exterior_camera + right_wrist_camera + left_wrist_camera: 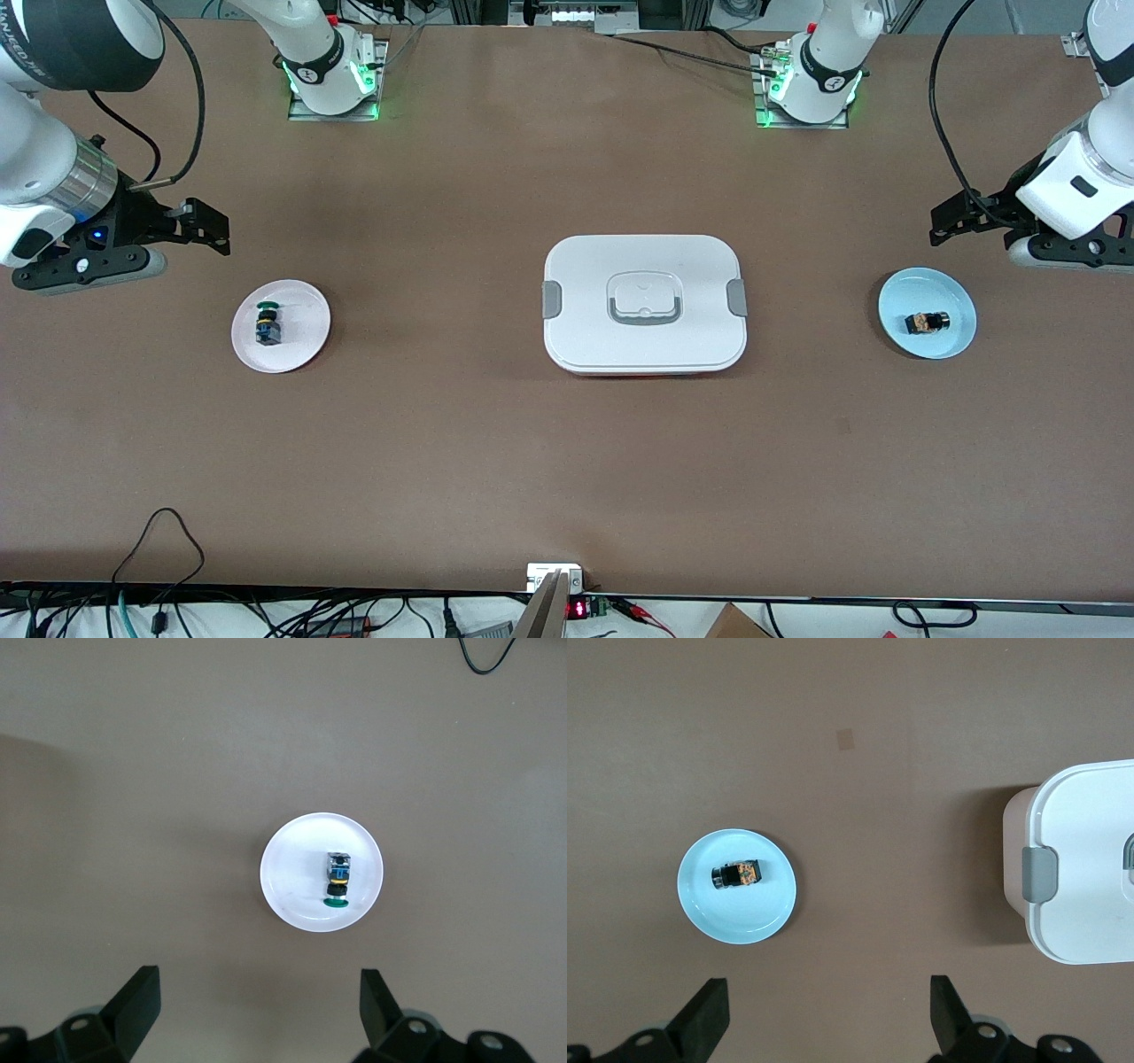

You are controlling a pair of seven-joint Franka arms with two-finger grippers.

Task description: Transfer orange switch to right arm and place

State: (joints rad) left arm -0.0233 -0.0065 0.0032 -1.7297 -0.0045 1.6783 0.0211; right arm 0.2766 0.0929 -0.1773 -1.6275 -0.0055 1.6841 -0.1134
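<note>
Table [496, 461] w/ brown surface; nearest the front camera only bare top, plus cables along the edge.

Mid-depth row, three items:
- White plate [301, 347] toward the right arm's end. Green-capped switch [267, 324] lies on it, approx. plate centre, cap at 12 o'clock of its body in the front view.
- White lidded box [644, 266] at table centre, grey latches on both short sides, grey handle recess in lid. Lid closed.
- Light blue plate [927, 288] toward the left arm's end. Orange switch [927, 322] lies on its side on this plate, approx. centre, touching nothing but the plate. Left wrist view confirms: orange switch [736, 874] on blue plate [718, 912], box corner [1090, 859] well apart.

Farther from the camera:
- Right gripper [197, 232] hangs over bare table, at approx. 10 o'clock of the white plate in the front view. Fingers [137, 1001] spread apart, nothing between them; white plate [288, 895] and green-capped switch [337, 879] show ahead of them.
- Left gripper [948, 221] hangs over bare table, at approx. 1 o'clock of the blue plate. Fingers [709, 1014] spread apart, nothing held.

Farthest: both arm bases w/ green lights at the table's top edge
</note>
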